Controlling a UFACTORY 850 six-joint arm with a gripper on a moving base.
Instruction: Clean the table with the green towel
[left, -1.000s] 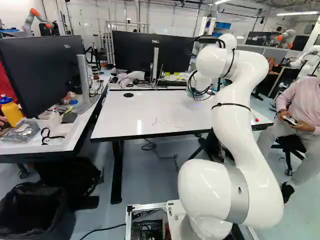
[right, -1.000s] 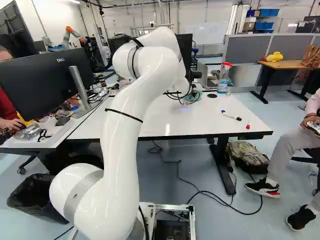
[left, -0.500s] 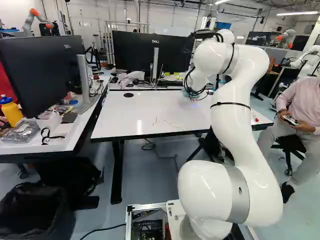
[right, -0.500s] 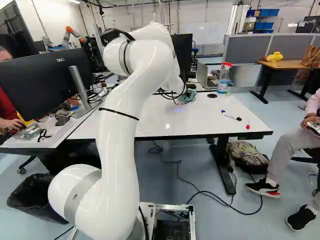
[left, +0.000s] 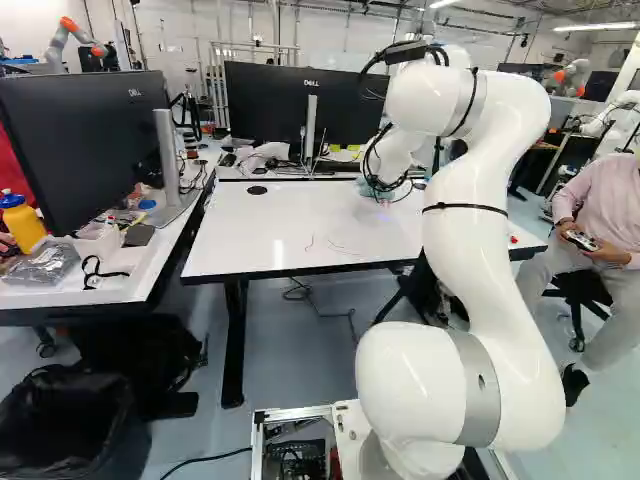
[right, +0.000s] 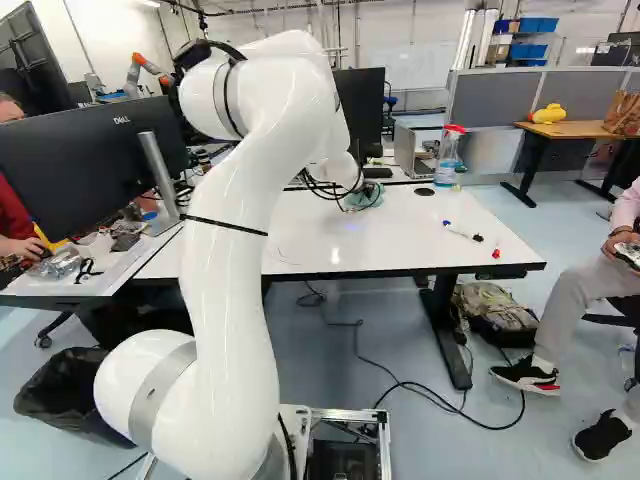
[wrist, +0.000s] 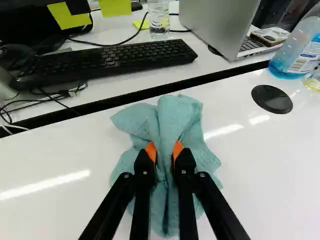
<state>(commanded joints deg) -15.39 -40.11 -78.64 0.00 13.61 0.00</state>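
Far across the white table, toward its back edge, my gripper is low over the top, mostly hidden by wrist and cables in the left base view. The green towel shows beside the wrist in the right base view. Seen from the wrist, the gripper has both orange-tipped fingers pinching a bunched fold of the towel. The cloth spreads ahead of the fingers and to both sides, lying on the tabletop.
Beyond a dark gap behind the table are a keyboard and a laptop. A spray bottle stands at the back right corner, near a round black cap. Pens lie on the right side. Another robot stands far back.
The arm has swung left in both base views, dragging the held towel leftward along the back part of the table. The base has stayed put.
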